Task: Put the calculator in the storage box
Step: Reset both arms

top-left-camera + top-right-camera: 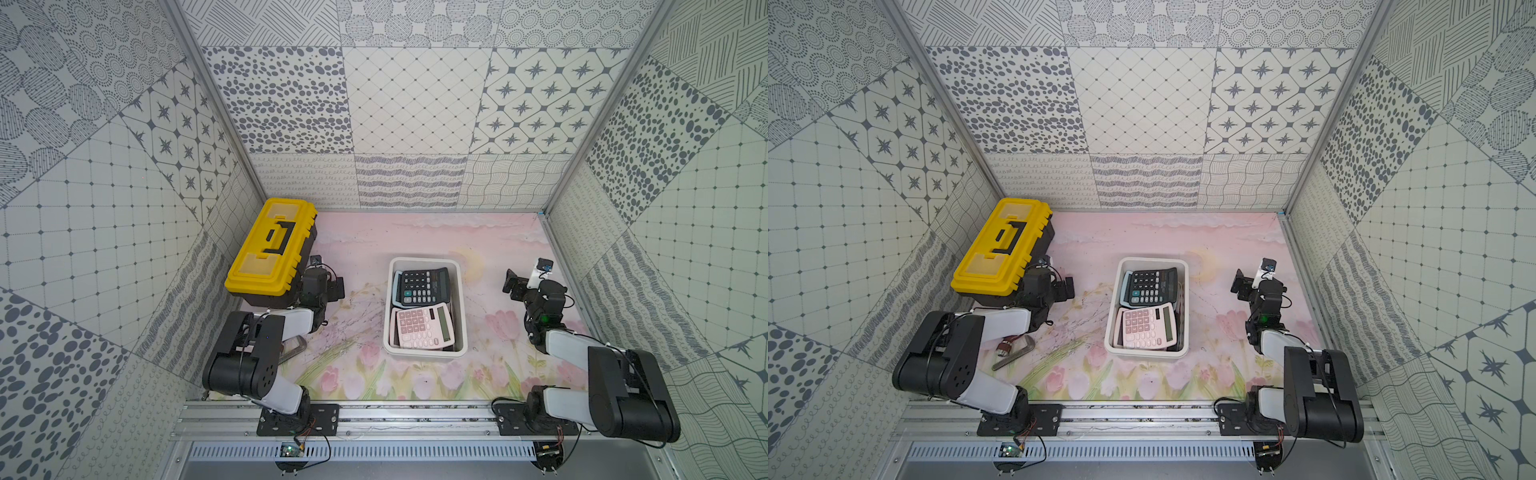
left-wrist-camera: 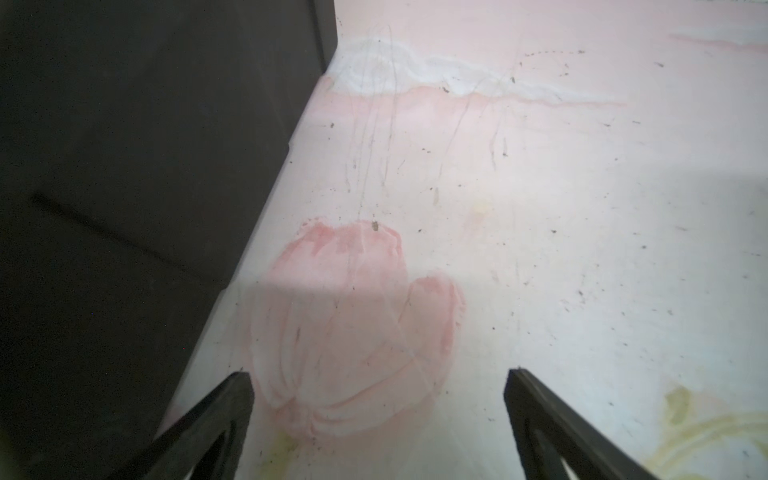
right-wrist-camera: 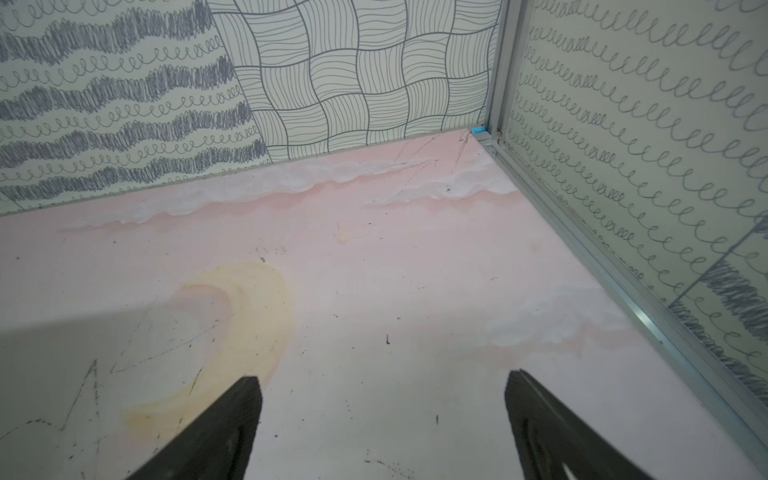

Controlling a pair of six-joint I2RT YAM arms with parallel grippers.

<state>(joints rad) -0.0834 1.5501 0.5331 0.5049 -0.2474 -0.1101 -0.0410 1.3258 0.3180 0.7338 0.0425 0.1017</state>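
A black calculator [image 1: 422, 286] and a pink calculator [image 1: 424, 328] lay inside the white, round-cornered plastic box [image 1: 426, 354] on the floral counter [image 1: 415, 237]. The left end effector [image 2: 379, 374] and right end effector [image 3: 383, 376] gaped wide, empty.

My left arm [image 1: 249, 357] and right arm [image 1: 623, 399] are built alike: bulky black joint housings with smooth white shells between them. Just behind the right claw [image 3: 384, 376] I see a white bracket [image 1: 534, 277] carrying a small blue-faced camera [image 1: 543, 264], and a little further back a green light [image 1: 544, 319]. At the end farthest from the claws are black base plates [image 1: 326, 419] with silver screws, thin red wires [image 1: 309, 428] and a looping black cable [image 1: 329, 451]. The left claw [image 2: 378, 374] has matte black tapering fingers [image 2: 232, 411] with hollow cut-outs.
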